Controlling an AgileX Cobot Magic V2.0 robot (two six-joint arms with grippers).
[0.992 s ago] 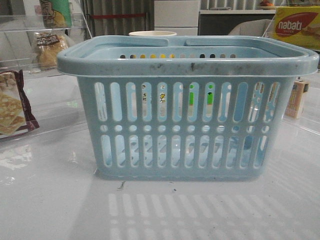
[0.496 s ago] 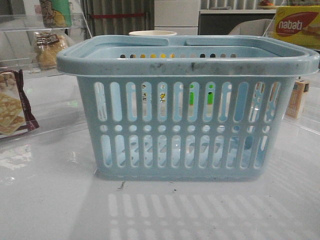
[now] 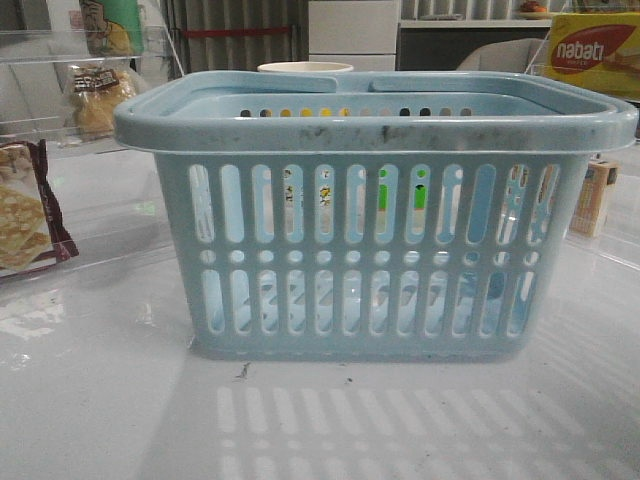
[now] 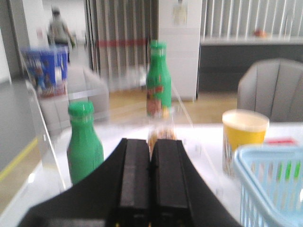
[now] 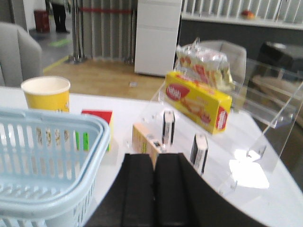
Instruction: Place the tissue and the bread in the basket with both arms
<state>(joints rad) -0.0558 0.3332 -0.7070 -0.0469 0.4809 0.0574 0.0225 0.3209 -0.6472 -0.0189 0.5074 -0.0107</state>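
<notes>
The light-blue basket [image 3: 380, 125] stands mid-table; nothing shows inside it through the slots. It also shows in the left wrist view [image 4: 246, 165] and the right wrist view [image 5: 57, 196]. The bread [image 3: 97, 95] lies in its clear bag on a clear shelf at the far left. My left gripper [image 4: 150, 143] is shut and empty; a blurred golden-brown bag [image 4: 161, 133], apparently the bread, shows just beyond its tips. My right gripper [image 5: 155, 157] is shut and empty, right of the basket. Two small black tissue packets [image 5: 168, 126] [image 5: 199, 153] stand on edge beyond it. Neither gripper shows in the front view.
A maroon-edged cracker packet [image 3: 25, 215] lies at the left. A yellow cup [image 3: 305, 68] stands behind the basket. Green bottles [image 4: 84, 142] stand by the left clear shelf. A tan box [image 5: 146, 142], a yellow Nabati box [image 5: 199, 101] and a clear rack [image 5: 265, 142] are at the right.
</notes>
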